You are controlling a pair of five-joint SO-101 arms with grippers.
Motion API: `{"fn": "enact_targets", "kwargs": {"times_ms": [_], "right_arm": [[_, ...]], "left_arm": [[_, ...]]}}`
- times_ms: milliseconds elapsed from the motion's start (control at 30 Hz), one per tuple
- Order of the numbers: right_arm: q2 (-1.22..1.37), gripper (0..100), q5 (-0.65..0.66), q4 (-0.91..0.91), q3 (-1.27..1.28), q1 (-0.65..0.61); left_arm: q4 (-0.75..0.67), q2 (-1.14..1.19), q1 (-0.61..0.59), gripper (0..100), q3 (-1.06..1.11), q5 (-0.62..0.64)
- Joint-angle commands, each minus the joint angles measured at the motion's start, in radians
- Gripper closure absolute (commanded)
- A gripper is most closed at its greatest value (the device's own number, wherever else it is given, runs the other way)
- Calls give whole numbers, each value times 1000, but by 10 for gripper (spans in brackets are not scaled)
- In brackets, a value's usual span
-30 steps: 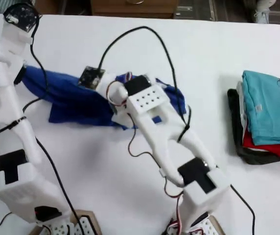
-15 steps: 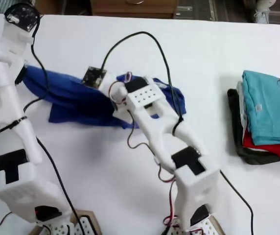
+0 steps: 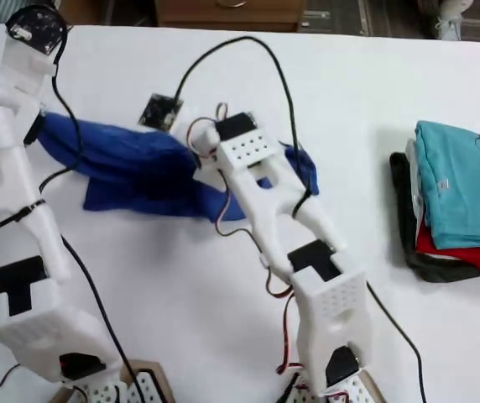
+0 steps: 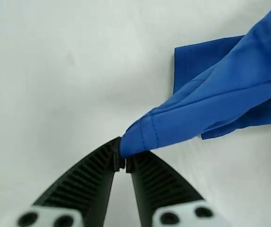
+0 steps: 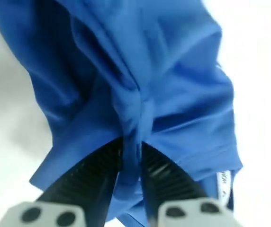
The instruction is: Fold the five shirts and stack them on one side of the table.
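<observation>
Since a second ago, the right arm's wrist is being shifted slightly toward the far edge of the tabletop (image 3: 349, 109), while the left arm is being kept in place. At the left, a hemmed corner of the blue shirt (image 3: 131, 164) is being clamped by the left end effector (image 4: 125, 158). Near the middle, a gathered fold of it is being pinched by the right end effector (image 5: 131, 151). At the far right, a stack of folded shirts (image 3: 462, 197) is lying on the table, teal uppermost.

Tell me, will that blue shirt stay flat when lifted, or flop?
Probably flop: the blue shirt bunches in folds between the left gripper and right gripper. Likely light too, since thin pinches of cloth hold it.
</observation>
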Motion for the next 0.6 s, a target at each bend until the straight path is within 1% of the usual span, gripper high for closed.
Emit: {"fn": "enact_targets", "kwargs": {"times_ms": [0,333,367,500,567], "right_arm": [[-84,978,8,68,-101,2],[-308,978,12,229,-282,8],[-338,978,31,231,-304,16],[-444,978,175,229,-364,61],[-490,978,213,229,-379,91]], "left_arm": [[-12,-49,-8,980,2,-5],[-8,-63,-3,980,-33,0],[-8,-68,-3,980,-45,2],[0,-121,-3,980,-113,5],[20,-163,-3,980,-134,5]]}}
